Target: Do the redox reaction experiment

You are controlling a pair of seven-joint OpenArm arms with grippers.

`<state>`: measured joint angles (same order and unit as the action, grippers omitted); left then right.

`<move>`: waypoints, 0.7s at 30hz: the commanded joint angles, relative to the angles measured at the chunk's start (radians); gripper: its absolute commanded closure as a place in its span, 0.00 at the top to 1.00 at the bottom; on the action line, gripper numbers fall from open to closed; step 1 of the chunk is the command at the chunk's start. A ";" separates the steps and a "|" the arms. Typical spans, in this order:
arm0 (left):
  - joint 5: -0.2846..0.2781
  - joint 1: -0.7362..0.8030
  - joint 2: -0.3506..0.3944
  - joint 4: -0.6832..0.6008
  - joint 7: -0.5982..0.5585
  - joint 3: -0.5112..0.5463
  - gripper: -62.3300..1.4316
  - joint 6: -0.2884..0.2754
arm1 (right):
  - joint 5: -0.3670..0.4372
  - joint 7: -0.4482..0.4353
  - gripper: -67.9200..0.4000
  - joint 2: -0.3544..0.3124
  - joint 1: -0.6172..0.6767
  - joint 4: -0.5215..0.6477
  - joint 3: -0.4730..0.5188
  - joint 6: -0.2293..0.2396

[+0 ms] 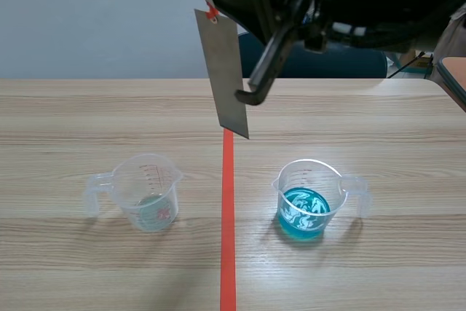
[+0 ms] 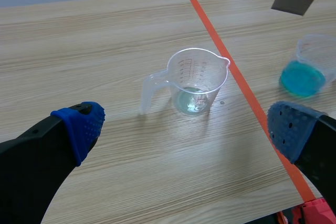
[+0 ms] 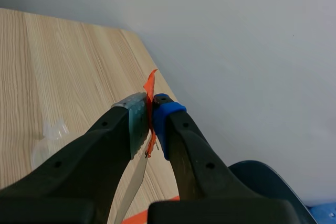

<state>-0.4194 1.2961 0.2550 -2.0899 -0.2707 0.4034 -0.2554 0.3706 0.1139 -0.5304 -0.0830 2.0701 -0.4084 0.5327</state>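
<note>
The right fingers (image 3: 169,121) are pressed shut on the orange-taped top end of a flat metal strip (image 1: 224,71). The strip hangs tilted in the air, well above the table (image 1: 73,107). Its lower edge is free and touches nothing. In the left wrist view it lies beyond the cup of blue liquid (image 1: 306,198), on that cup's side of the orange tape line (image 1: 228,238). That cup stands just right of the line with its handle turned outward. The nearly empty cup (image 1: 149,193) stands left of the line, its handle also outward. The two cups are well apart, with bare wood between them and all around, and neither is near a table edge. The left fingers (image 2: 79,129) are spread wide and hold nothing. They sit well above the table, with the nearly empty cup ahead between them, not touching it.
</note>
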 commanded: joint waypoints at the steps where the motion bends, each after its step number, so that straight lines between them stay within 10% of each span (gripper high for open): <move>1: -0.003 -0.003 -0.005 -0.019 -0.018 -0.001 1.00 -0.002 | 0.008 -0.043 0.02 -0.031 0.015 0.019 0.031 -0.007; 21: -0.003 -0.003 -0.005 -0.019 -0.018 -0.001 1.00 -0.002 | 0.008 -0.357 0.02 -0.362 0.306 0.015 0.357 0.037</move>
<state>-0.4194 1.2961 0.2550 -2.0899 -0.2707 0.4034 -0.2554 0.3672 -0.2310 -0.8864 0.2298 2.0731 -0.0559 0.5774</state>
